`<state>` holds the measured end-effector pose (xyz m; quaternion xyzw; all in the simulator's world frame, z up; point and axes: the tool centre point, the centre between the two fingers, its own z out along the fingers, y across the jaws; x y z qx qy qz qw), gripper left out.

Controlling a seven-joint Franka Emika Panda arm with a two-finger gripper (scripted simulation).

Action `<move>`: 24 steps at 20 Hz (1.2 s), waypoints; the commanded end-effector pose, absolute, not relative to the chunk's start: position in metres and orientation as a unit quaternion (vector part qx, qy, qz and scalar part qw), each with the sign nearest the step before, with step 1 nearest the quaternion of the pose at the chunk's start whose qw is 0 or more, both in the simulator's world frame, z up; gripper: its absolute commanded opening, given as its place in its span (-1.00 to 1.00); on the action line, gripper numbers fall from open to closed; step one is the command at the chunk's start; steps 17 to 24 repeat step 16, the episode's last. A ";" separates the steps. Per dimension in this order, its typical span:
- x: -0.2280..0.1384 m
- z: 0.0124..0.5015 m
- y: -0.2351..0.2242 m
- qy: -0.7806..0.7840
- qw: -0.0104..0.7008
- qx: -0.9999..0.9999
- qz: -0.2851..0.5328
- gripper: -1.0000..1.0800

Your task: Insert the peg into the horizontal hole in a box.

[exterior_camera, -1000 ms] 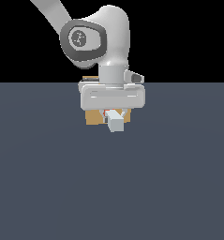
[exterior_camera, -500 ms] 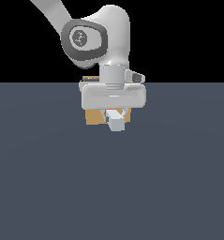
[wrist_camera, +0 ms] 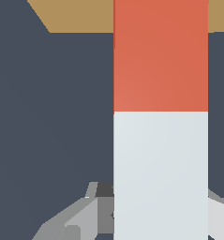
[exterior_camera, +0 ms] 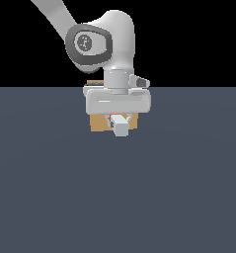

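The peg [wrist_camera: 160, 117] is a long square bar, red-orange at the far half and white at the near half. My gripper [exterior_camera: 119, 123] is shut on its white half, and its fingers [wrist_camera: 71, 220] show beside that half in the wrist view. In the exterior view the white end [exterior_camera: 121, 128] points at the camera, with a sliver of red behind it. The tan box [exterior_camera: 98, 122] stands right behind the gripper; its face also shows in the wrist view [wrist_camera: 76, 14] at the peg's red end. The hole is hidden behind the peg and hand.
The dark grey-blue table [exterior_camera: 117, 197] spreads around the box. The arm's white wrist and hand body [exterior_camera: 117, 101] hang over the box and cover most of it.
The arm and peg have shifted very slightly to the exterior view's left. The grip on the peg is unchanged.
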<state>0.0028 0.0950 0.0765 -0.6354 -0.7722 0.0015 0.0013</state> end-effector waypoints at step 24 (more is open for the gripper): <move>-0.015 0.080 0.195 -0.773 -0.001 -0.635 -0.001 -1.00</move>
